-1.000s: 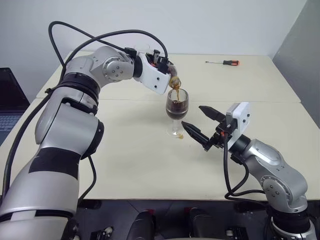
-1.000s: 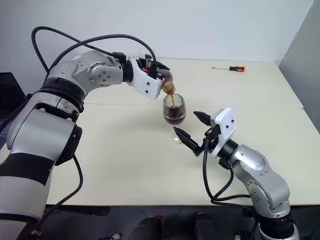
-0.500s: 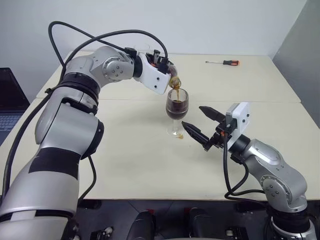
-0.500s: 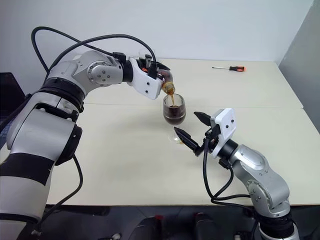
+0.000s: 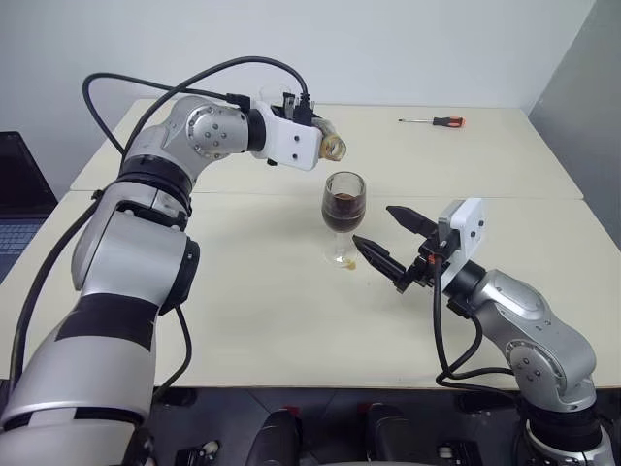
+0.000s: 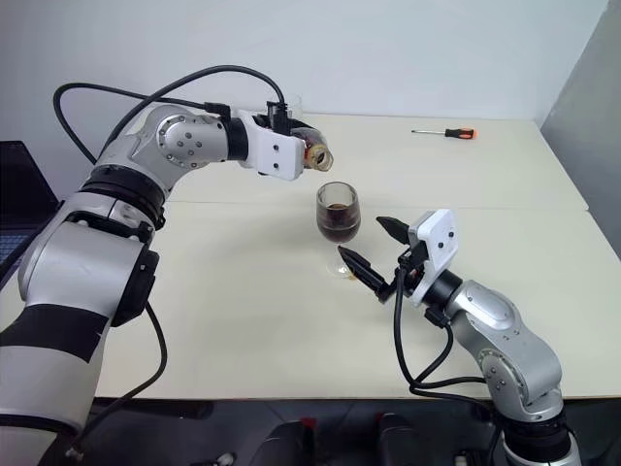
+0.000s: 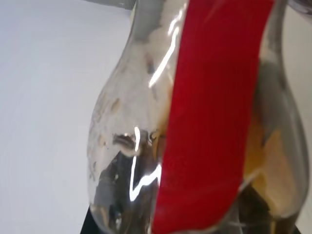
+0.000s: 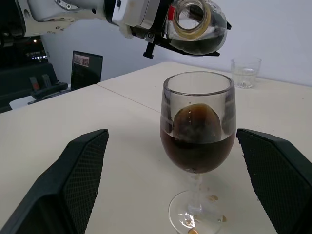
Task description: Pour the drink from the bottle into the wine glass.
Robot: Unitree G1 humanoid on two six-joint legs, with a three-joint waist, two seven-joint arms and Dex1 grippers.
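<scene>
The wine glass (image 5: pixel 343 199) stands upright mid-table, its bowl roughly half full of the dark drink (image 8: pixel 197 153). The bottle (image 5: pixel 331 146) is in my left gripper (image 5: pixel 312 131), which is shut on its body. It lies about level, above the glass and to its left, mouth (image 8: pixel 190 15) open and nothing flowing. The left wrist view shows its red label (image 7: pixel 214 112) and a nearly drained body. My right gripper (image 5: pixel 372 223) is open just right of the glass stem, both fingers pointing at the glass, not touching it.
A few brown drops (image 8: pixel 213 198) lie by the glass foot. A screwdriver (image 5: pixel 434 121) rests at the far right of the table (image 5: pixel 252 311). A clear tumbler (image 8: pixel 245 72) stands farther back. A laptop (image 5: pixel 15 194) sits off the table's left.
The left wrist has rolled the bottle back from its steep pouring tilt and swung its mouth up and back from the rim. The stream has stopped. The right gripper has not moved.
</scene>
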